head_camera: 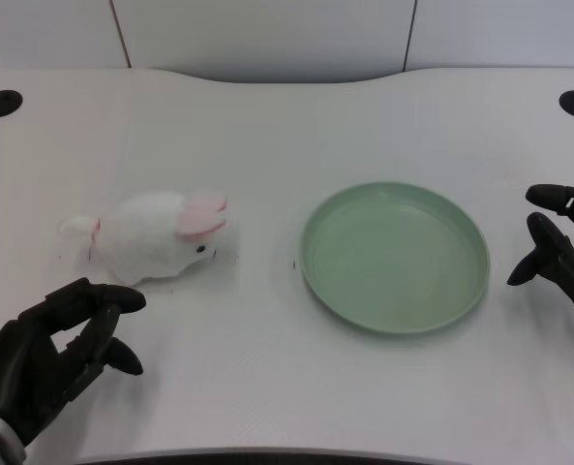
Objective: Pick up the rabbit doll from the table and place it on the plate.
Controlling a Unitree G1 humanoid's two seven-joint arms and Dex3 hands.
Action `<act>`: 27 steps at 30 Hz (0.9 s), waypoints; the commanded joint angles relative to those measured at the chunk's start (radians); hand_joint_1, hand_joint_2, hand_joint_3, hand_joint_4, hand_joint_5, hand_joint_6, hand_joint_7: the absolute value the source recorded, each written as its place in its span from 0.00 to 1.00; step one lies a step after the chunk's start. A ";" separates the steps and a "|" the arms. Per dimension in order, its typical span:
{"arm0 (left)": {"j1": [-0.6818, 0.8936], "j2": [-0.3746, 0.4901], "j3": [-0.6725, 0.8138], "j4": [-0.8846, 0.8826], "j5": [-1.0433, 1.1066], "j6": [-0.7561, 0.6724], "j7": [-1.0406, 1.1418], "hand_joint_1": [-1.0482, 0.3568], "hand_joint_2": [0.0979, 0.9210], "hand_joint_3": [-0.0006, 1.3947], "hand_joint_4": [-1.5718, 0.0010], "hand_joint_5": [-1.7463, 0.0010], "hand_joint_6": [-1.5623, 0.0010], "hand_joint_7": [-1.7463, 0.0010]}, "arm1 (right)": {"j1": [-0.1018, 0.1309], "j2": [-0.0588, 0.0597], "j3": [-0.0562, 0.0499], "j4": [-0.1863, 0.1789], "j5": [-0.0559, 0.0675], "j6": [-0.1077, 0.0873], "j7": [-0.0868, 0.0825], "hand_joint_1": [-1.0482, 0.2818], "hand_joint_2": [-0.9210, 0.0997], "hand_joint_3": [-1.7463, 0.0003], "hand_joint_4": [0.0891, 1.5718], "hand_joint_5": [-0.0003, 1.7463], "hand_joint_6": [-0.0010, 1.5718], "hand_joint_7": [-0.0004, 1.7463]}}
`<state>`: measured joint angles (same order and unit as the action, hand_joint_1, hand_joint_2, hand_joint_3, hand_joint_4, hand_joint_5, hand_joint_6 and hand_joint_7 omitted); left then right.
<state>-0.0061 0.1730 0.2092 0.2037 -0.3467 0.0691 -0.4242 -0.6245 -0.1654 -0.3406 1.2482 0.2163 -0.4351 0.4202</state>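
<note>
hovering near the rabbit doll (pixel 156 235), the left hand (pixel 49 358) keeps its fingers only slightly spread, holding nothing.

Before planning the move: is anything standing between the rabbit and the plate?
Nothing visible does. Only bare table lies between the rabbit and the plate, and the left hand is beside the rabbit.

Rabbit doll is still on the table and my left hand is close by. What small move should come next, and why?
Probably ease the left hand forward and a little right, over the rabbit doll, fingers kept apart. The hand holds nothing and sits just short of the doll, which lies on the table left of the green plate. The plate has nothing on it, so grasping comes first.
</note>
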 commanded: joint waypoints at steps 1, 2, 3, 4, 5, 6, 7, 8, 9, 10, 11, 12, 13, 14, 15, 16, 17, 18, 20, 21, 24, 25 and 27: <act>0.011 0.010 0.005 0.002 0.008 -0.003 0.007 0.26 1.00 0.29 0.62 0.05 0.57 0.44 | 0.009 -0.009 -0.010 -0.009 0.011 0.000 0.002 0.43 0.00 0.84 0.53 0.84 0.48 0.66; 0.011 0.010 0.004 0.002 0.009 -0.004 0.007 0.26 1.00 0.29 0.62 0.05 0.57 0.44 | 0.010 -0.009 -0.010 -0.010 0.012 -0.001 0.003 0.43 0.00 0.84 0.53 0.84 0.48 0.66; 0.010 0.010 0.005 0.003 0.009 -0.005 0.007 0.26 1.00 0.29 0.62 0.05 0.57 0.44 | 0.010 -0.009 -0.009 -0.010 0.010 -0.002 0.003 0.43 0.00 0.83 0.53 0.84 0.48 0.66; 0.010 0.010 0.005 0.004 0.008 -0.005 0.006 0.26 1.00 0.30 0.62 0.05 0.57 0.44 | 0.010 -0.009 -0.008 -0.010 0.009 -0.004 0.002 0.43 0.00 0.83 0.53 0.84 0.48 0.66; 0.010 0.010 0.005 0.004 0.008 -0.005 0.006 0.26 1.00 0.30 0.62 0.05 0.57 0.44 | 0.010 -0.010 -0.008 -0.010 0.008 -0.005 0.002 0.43 0.00 0.83 0.53 0.84 0.48 0.67; 0.011 0.010 0.007 0.003 0.004 -0.001 0.004 0.26 1.00 0.30 0.62 0.05 0.57 0.44 | 0.010 -0.010 -0.006 -0.010 0.005 -0.002 -0.004 0.43 0.00 0.83 0.53 0.84 0.48 0.67; 0.011 0.010 0.007 0.003 0.001 -0.002 0.000 0.26 1.00 0.30 0.62 0.06 0.57 0.44 | 0.010 -0.010 -0.005 -0.010 0.004 0.000 -0.009 0.43 0.00 0.83 0.53 0.84 0.48 0.67; 0.012 0.010 0.008 0.003 -0.001 -0.002 -0.003 0.26 1.00 0.29 0.62 0.06 0.57 0.44 | 0.010 -0.009 -0.005 -0.010 0.004 0.001 -0.012 0.43 0.00 0.84 0.53 0.84 0.48 0.67; 0.013 0.010 0.008 0.002 -0.002 -0.001 -0.004 0.26 1.00 0.29 0.62 0.06 0.57 0.44 | 0.010 -0.009 -0.005 -0.011 0.005 -0.001 -0.009 0.43 0.00 0.84 0.53 0.84 0.48 0.67; 0.013 0.011 0.008 0.002 -0.004 0.002 -0.004 0.26 1.00 0.30 0.62 0.06 0.57 0.44 | 0.012 -0.009 -0.006 -0.011 0.005 -0.004 -0.005 0.43 0.00 0.84 0.53 0.84 0.48 0.67; 0.013 0.010 0.009 0.002 -0.006 0.004 -0.003 0.26 1.00 0.30 0.62 0.06 0.57 0.44 | 0.012 -0.009 -0.007 -0.010 0.007 -0.005 -0.001 0.43 0.00 0.84 0.53 0.84 0.48 0.67; 0.013 0.009 0.010 0.002 -0.008 0.005 -0.002 0.27 1.00 0.29 0.62 0.06 0.57 0.45 | 0.013 -0.009 -0.008 -0.010 0.008 -0.006 0.002 0.43 0.00 0.84 0.53 0.84 0.48 0.67; 0.014 0.009 0.011 0.003 -0.008 0.003 -0.002 0.26 1.00 0.29 0.61 0.06 0.56 0.45 | 0.013 -0.010 -0.006 -0.009 0.005 -0.005 -0.002 0.43 0.00 0.83 0.53 0.84 0.48 0.67; 0.014 0.009 0.011 0.004 -0.008 0.001 -0.001 0.26 1.00 0.28 0.61 0.06 0.56 0.45 | 0.013 -0.010 -0.004 -0.009 0.003 -0.004 -0.005 0.42 0.00 0.83 0.53 0.84 0.48 0.67; 0.014 0.011 0.012 0.005 -0.007 0.000 -0.002 0.26 1.00 0.28 0.61 0.06 0.56 0.45 | 0.013 -0.009 -0.002 -0.009 0.001 -0.006 -0.007 0.42 0.00 0.84 0.53 0.84 0.48 0.67; 0.014 0.014 0.012 0.006 -0.004 -0.006 -0.004 0.26 1.00 0.28 0.61 0.06 0.56 0.45 | 0.012 -0.006 -0.002 -0.009 0.001 -0.003 -0.009 0.42 0.00 0.84 0.53 0.84 0.48 0.67; 0.015 0.019 0.013 0.006 -0.001 -0.012 -0.006 0.26 1.00 0.28 0.61 0.06 0.56 0.45 | 0.012 -0.003 -0.002 -0.009 0.002 -0.001 -0.013 0.42 0.00 0.84 0.54 0.84 0.49 0.67; 0.016 0.025 0.013 0.003 0.005 -0.021 -0.008 0.25 1.00 0.28 0.61 0.06 0.56 0.45 | 0.012 0.002 -0.003 -0.010 0.003 -0.005 -0.014 0.42 0.00 0.84 0.54 0.84 0.49 0.67; 0.017 0.036 0.010 -0.011 0.017 -0.040 -0.012 0.25 1.00 0.29 0.62 0.06 0.57 0.45 | 0.015 0.007 -0.004 -0.010 0.004 -0.014 -0.013 0.42 0.00 0.84 0.54 0.83 0.49 0.67; 0.018 0.044 0.003 -0.028 0.032 -0.064 -0.017 0.26 1.00 0.31 0.62 0.06 0.57 0.45 | 0.016 0.008 -0.003 -0.010 0.003 -0.020 -0.012 0.42 0.00 0.84 0.54 0.83 0.49 0.67; 0.019 0.054 -0.006 -0.048 0.051 -0.098 -0.022 0.27 1.00 0.33 0.62 0.06 0.59 0.45 | 0.017 0.009 -0.002 -0.009 0.001 -0.027 -0.011 0.43 0.00 0.83 0.53 0.83 0.48 0.67; 0.012 0.071 -0.018 -0.082 0.080 -0.131 -0.024 0.27 1.00 0.33 0.62 0.06 0.59 0.45 | 0.016 0.006 0.000 -0.007 -0.001 -0.026 -0.013 0.43 0.00 0.83 0.53 0.83 0.48 0.67; 0.000 0.099 -0.037 -0.136 0.128 -0.173 -0.024 0.24 1.00 0.30 0.64 0.10 0.63 0.49 | 0.015 0.000 0.002 -0.005 -0.005 -0.025 -0.015 0.43 0.00 0.83 0.53 0.83 0.47 0.67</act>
<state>-0.0004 0.2364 0.1811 0.1088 -0.2435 -0.0666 -0.4398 -0.6192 -0.1523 -0.3381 1.2471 0.2127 -0.4514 0.4101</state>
